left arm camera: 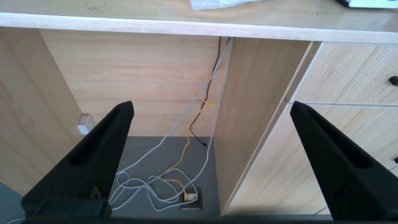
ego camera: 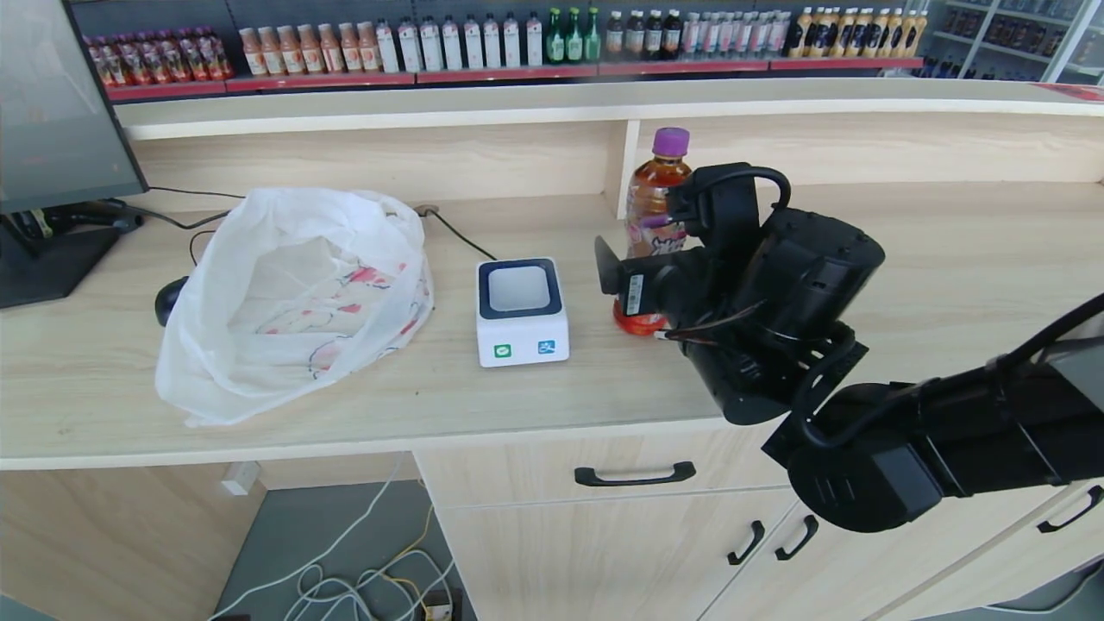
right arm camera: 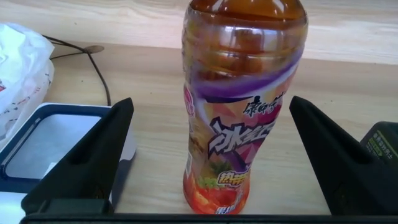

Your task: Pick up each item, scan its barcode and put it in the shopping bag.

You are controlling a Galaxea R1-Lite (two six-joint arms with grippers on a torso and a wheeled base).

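Observation:
A tea bottle with a purple cap stands upright on the wooden counter, to the right of the white barcode scanner. My right gripper is open around the bottle's lower half. In the right wrist view the bottle stands between the two fingers with a gap on each side. The white shopping bag lies open-mouthed on the counter left of the scanner. My left gripper is open and holds nothing, near the counter's front edge.
A monitor and a dark mouse sit at the counter's left end. A cable runs behind the scanner. A raised wooden ledge backs the counter. Drawers are below, and loose cables lie on the floor.

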